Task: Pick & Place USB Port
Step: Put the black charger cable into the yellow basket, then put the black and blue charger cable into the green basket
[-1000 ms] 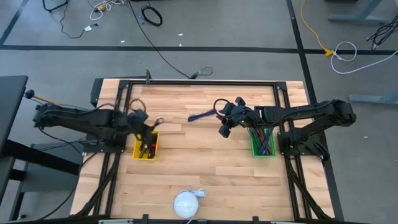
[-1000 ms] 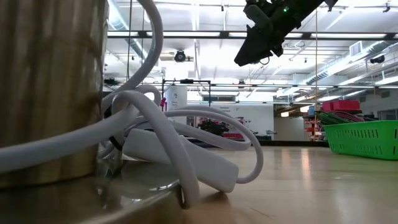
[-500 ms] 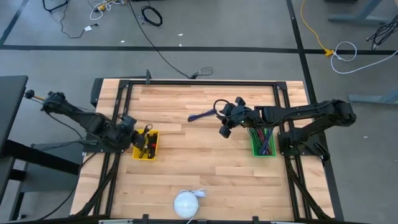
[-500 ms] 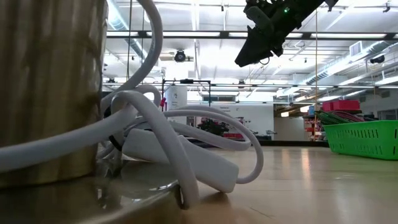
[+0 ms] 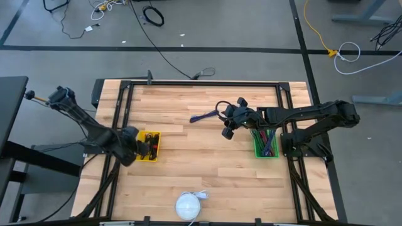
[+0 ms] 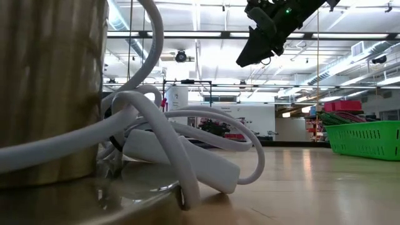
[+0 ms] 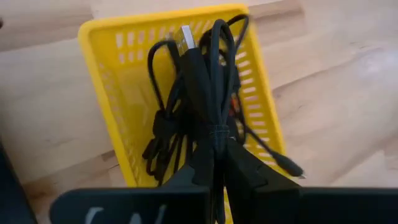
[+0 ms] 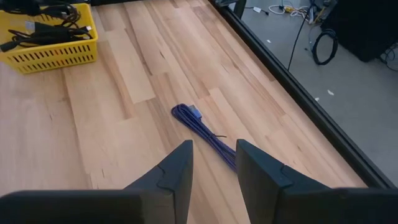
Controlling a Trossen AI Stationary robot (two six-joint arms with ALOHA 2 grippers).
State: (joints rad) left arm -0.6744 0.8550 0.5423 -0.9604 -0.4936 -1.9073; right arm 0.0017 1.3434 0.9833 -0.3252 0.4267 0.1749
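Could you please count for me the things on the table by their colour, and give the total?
Yellow: 1, the yellow basket
Green: 1, the green basket
Purple: 1, the purple cable lying loose on the table
White: 1, the white round device with its cord
Total: 4, not counting cables inside the baskets.

Black cable (image 7: 205, 106) is running down between the left gripper's (image 7: 217, 163) fingers, hiding its lower end. White cord (image 6: 156, 134) and a blurred cylinder (image 6: 50, 87) are blocking the low view's left side. Purple cable (image 8: 208, 135) is passing behind the right fingers (image 8: 177, 171).
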